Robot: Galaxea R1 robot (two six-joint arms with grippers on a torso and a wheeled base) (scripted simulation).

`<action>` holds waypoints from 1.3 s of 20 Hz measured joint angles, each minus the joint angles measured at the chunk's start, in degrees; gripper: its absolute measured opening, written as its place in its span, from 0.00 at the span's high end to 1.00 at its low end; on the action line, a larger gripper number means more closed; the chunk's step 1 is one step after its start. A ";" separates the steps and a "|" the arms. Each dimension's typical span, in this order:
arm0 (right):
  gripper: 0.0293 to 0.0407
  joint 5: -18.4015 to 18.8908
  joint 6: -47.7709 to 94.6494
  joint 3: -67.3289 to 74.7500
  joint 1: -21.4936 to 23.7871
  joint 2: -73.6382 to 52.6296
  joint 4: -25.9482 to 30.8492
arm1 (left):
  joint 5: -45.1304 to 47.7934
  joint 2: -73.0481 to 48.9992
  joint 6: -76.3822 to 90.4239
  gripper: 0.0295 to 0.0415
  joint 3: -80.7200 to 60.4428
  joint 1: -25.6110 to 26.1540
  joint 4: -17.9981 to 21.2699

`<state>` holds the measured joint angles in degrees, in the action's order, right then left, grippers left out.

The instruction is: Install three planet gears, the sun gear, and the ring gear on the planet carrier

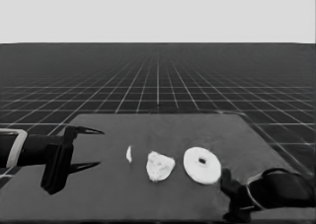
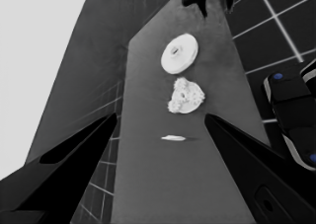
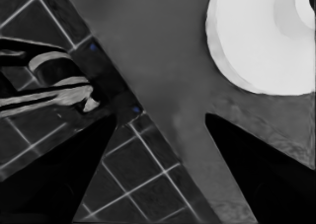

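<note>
Table (image 1: 123, 204) holds three white items in a row. Larger round part (image 1: 202, 165) lies flat toward the right, uncovered, near the right gripper (image 1: 232, 197); that gripper's fingers are spread, empty. Smaller round part (image 1: 160, 166) sits mid-table with toothed gears (image 2: 186, 95) clustered on top. Thin white piece (image 1: 129, 154) stands left of it. Left gripper (image 1: 94, 147) waits over the table's left end, fingers apart, holding nothing.
</note>
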<state>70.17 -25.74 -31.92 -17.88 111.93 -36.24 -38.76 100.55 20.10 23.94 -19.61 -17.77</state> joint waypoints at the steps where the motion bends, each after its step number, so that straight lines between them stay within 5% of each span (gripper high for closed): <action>1: 0.19 -1.04 3.15 4.05 -1.08 -4.74 -1.53 | 0.00 0.00 0.00 0.25 0.00 0.00 0.00; 6: 0.19 -2.45 7.32 9.38 -2.37 -10.73 -3.57 | 0.00 0.00 0.00 0.25 0.00 0.00 0.00; 7: 0.09 11.54 -18.47 -1.98 14.96 3.52 15.57 | 0.00 0.00 0.00 0.25 0.00 0.00 0.00; 8: 0.12 14.07 -29.60 -16.57 20.68 14.14 22.97 | 0.00 0.00 0.00 0.25 0.00 0.00 0.00; 9: 0.16 15.07 -33.71 -27.25 21.65 19.83 26.00 | 0.00 0.00 0.00 0.25 0.00 0.00 0.00; 16: 0.19 16.66 -36.81 -45.91 21.82 28.62 29.78 | 0.00 0.00 0.00 0.25 0.00 0.00 0.00; 19: 0.19 11.89 -35.08 -50.59 12.35 30.54 21.76 | 0.00 0.00 0.00 0.25 0.00 0.00 0.00; 26: 0.19 10.46 -34.29 -52.69 10.23 31.41 20.06 | 0.00 0.00 0.00 0.25 0.00 0.00 0.00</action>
<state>80.63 -60.03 -84.61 -7.64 143.34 -16.18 -38.76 100.55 20.10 23.94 -19.61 -17.77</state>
